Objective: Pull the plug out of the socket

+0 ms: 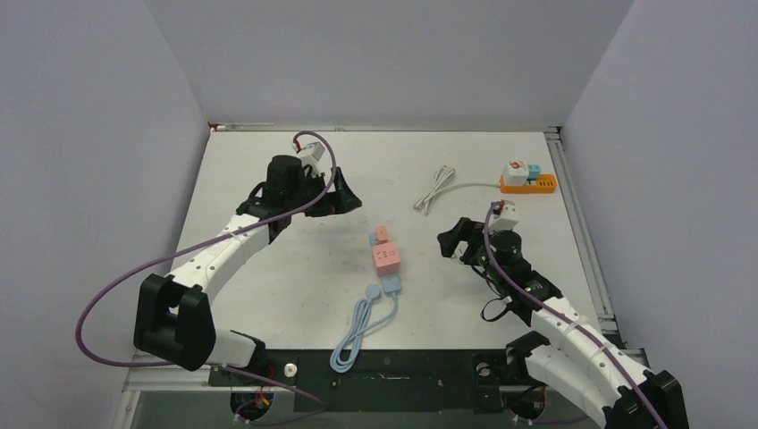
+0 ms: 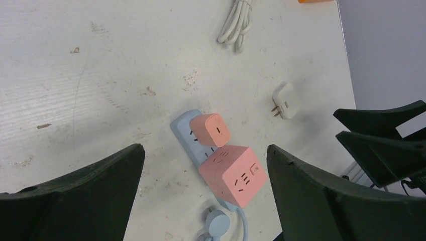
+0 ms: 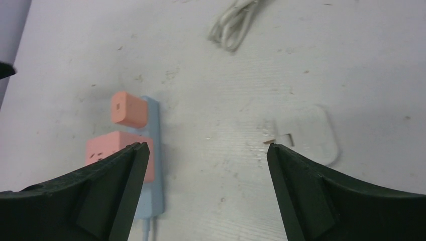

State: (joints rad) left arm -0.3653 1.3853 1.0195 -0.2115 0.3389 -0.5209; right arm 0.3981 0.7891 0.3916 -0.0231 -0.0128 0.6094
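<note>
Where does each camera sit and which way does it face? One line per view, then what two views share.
Top external: above and behind the arms, facing down at the table; both arms, left tool, right tool show.
Left wrist: on the left arm, facing down at the pink plug in the blue strip; its fingers show.
Right wrist: on the right arm, facing down at the table; its fingers show.
Shared: both wrist views hold the pink plug, white adapter and coiled cable.
</note>
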